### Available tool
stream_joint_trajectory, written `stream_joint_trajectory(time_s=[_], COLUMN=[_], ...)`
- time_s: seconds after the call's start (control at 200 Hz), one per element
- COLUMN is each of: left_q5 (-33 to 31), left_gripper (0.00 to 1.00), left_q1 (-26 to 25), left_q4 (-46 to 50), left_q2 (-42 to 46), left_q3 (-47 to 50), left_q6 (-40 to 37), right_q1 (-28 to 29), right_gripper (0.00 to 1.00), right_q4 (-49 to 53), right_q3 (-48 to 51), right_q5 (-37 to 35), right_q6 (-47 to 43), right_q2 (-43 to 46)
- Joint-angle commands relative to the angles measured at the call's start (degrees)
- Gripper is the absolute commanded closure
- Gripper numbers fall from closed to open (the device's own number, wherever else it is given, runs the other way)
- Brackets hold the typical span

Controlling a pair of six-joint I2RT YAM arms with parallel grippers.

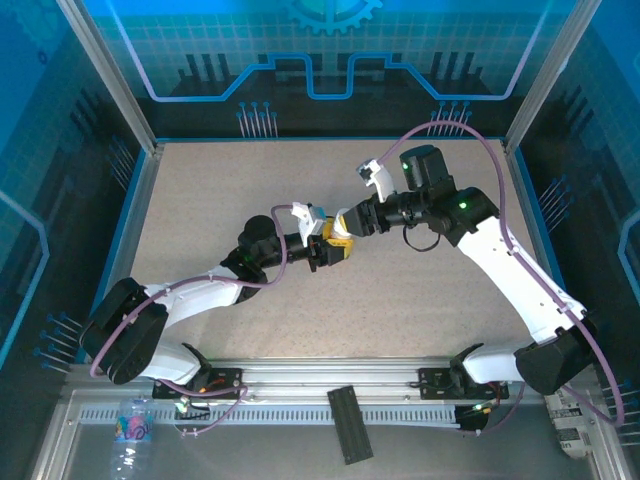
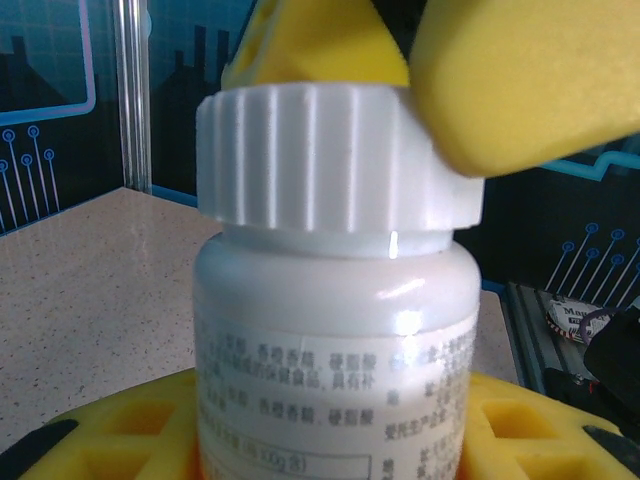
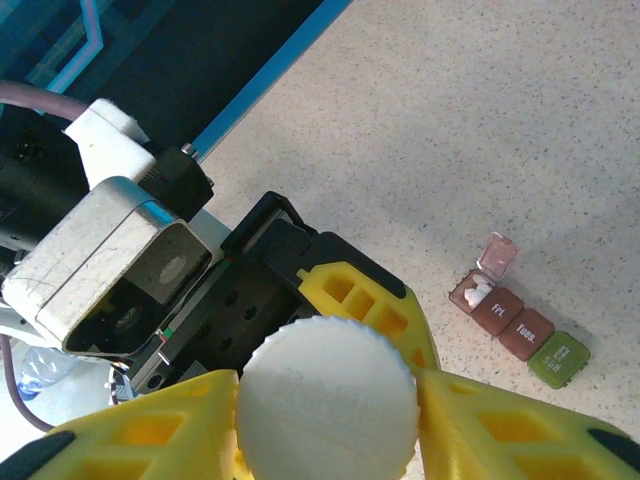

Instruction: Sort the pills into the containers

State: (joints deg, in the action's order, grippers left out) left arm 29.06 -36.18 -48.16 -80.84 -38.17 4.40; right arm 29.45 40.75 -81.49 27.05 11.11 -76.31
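Speckled beige tabletop [image 1: 200, 200] spreads between blue-lit walls, and both arms meet over its middle. There the left gripper [image 2: 330, 440] clamps the body of an upright white plastic bottle [image 2: 330, 330] printed with small text, while the right gripper [image 3: 328, 425] pinches its white ribbed cap [image 3: 328, 385] from above. On the table below, apart from the bottle, lies the strip of joined square containers [image 3: 520, 325]: three dark red, one green. The end red lid stands open over small white pills [image 3: 478, 292].
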Motion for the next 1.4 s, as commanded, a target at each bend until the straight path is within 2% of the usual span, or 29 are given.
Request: stream_joint_trajectory(time_s=[0.0,0.115,0.2,0.255,0.48,0.635,0.77,0.916,1.036,1.151,1.251,1.396], left_q5=[1.47,0.90,-0.39,-1.91,-12.56,-15.37,-15.69,-14.33,-10.00,-4.16,-0.92,1.50], left_gripper=[1.00,1.00,1.00,1.00,1.00,1.00,1.00,1.00,1.00,1.00,1.00,1.00], left_q1=[-0.23,-0.25,-0.21,-0.37,-2.15,-2.94,-2.99,-2.90,-2.75,-2.24,-2.03,-2.03], left_q4=[-1.04,-0.50,0.45,1.66,3.34,3.51,2.23,3.46,3.95,4.02,4.00,4.57], left_q2=[0.07,0.18,0.48,0.81,1.98,1.57,0.78,1.27,2.04,2.35,2.26,1.95], left_q3=[-2.02,-2.37,-2.63,-2.81,-2.44,-2.39,-1.64,-1.72,-1.90,-2.46,-3.34,-4.69], left_q6=[-0.87,-1.00,-1.88,-2.95,-8.16,-9.09,-8.28,-8.57,-8.62,-7.40,-5.28,-3.21], right_q1=[0.87,1.73,2.80,4.00,10.85,13.01,11.96,5.80,0.15,-3.61,-4.05,-3.73], right_gripper=[0.56,0.59,0.61,0.65,0.67,0.65,0.43,0.26,0.22,0.20,0.18,0.18], right_q4=[1.52,1.02,-0.65,-1.38,-10.20,-15.54,-15.78,-15.65,-11.27,-3.73,0.88,1.48], right_q3=[-1.26,-0.21,1.73,3.00,9.44,10.29,8.22,10.49,11.51,8.72,5.31,2.98], right_q5=[0.43,-2.86,-7.02,-11.17,-29.22,-33.28,-32.28,-22.72,-12.10,-4.87,-3.22,-1.84], right_q6=[-0.35,1.81,6.68,10.69,28.99,35.82,32.26,24.50,16.87,7.59,1.78,0.23], right_q2=[-0.68,-0.42,-0.07,-0.02,0.99,-0.47,0.81,8.49,14.40,15.01,12.99,9.85])
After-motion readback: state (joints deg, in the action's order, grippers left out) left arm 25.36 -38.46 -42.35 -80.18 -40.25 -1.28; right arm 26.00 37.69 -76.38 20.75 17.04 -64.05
